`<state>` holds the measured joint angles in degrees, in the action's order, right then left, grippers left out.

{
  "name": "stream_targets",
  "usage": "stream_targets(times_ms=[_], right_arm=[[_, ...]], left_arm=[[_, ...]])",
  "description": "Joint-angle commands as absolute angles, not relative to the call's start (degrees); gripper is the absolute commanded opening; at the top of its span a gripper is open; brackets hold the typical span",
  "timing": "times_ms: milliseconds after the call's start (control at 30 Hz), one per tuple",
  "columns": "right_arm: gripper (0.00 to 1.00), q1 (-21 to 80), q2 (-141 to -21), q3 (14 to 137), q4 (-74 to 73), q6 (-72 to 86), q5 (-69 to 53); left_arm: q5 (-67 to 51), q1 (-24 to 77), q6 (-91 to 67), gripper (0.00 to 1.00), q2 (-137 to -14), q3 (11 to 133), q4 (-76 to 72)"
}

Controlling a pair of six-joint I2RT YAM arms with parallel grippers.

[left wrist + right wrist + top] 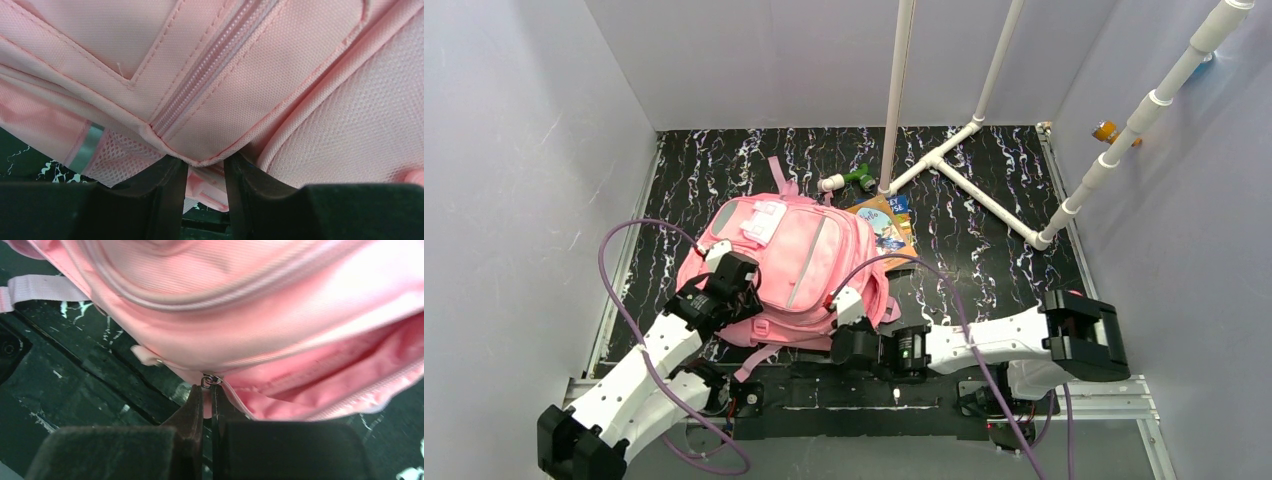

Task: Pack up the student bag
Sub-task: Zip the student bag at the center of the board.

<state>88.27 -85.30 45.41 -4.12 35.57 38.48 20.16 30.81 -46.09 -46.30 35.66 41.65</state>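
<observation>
Student bag [794, 265], soft pink with a lighter front pocket, lies flat on the black marbled table [984, 250], right in front of both grippers. The left gripper [205, 167] has its jaws narrowed about a stitched seam corner [202, 159] of the bag; whether they pinch it I cannot tell. Above its fingers runs a closed pink zipper [210, 65]; to their left is a grey strip [86, 148] beside mesh. The right gripper [206, 390] is clamped on the zipper pull [210, 380], whose metal ring sits at the fingertips. Just right of them the compartment gapes, showing pink lining [325, 375].
</observation>
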Motion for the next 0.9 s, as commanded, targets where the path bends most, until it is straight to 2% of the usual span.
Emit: stream_targets(times_ms=[0,233,367,433,500,567,767,867], right_arm=[[0.01,86.97,-80.17,43.73,-17.33,38.78,38.87],[0.01,83.86,-75.21,46.03,-31.57,39.85,42.46],[0.01,83.58,-74.33,46.78,-30.11,35.33,41.99],[0.01,83.58,-74.87,46.66,-27.17,33.49,40.7],[0.01,83.5,-76.05,47.11,-25.13,32.52,39.92],[0.01,83.5,-77.67,47.64,-23.48,32.03,39.61],[0.01,83.42,-82.15,49.13,-20.85,31.4,39.51],[0.01,83.13,-80.92,48.25,-18.04,31.46,37.66]], left_arm=[[22.64,27.11,-45.28,0.32,-48.6,33.95,41.49],[21.1,25.11,-44.91,0.33,-48.2,33.62,41.46],[20.37,24.88,-44.34,0.38,-46.94,34.16,41.94],[19.08,24.87,-43.83,0.47,-46.32,35.2,42.39],[16.69,24.87,-42.95,0.61,-45.66,36.91,42.94],[13.73,24.9,-41.75,0.7,-44.49,38.48,43.07],[-3.42,25.0,-38.07,0.81,-42.22,39.98,39.39],[-9.08,26.27,-36.73,0.92,-39.46,39.0,36.65]])
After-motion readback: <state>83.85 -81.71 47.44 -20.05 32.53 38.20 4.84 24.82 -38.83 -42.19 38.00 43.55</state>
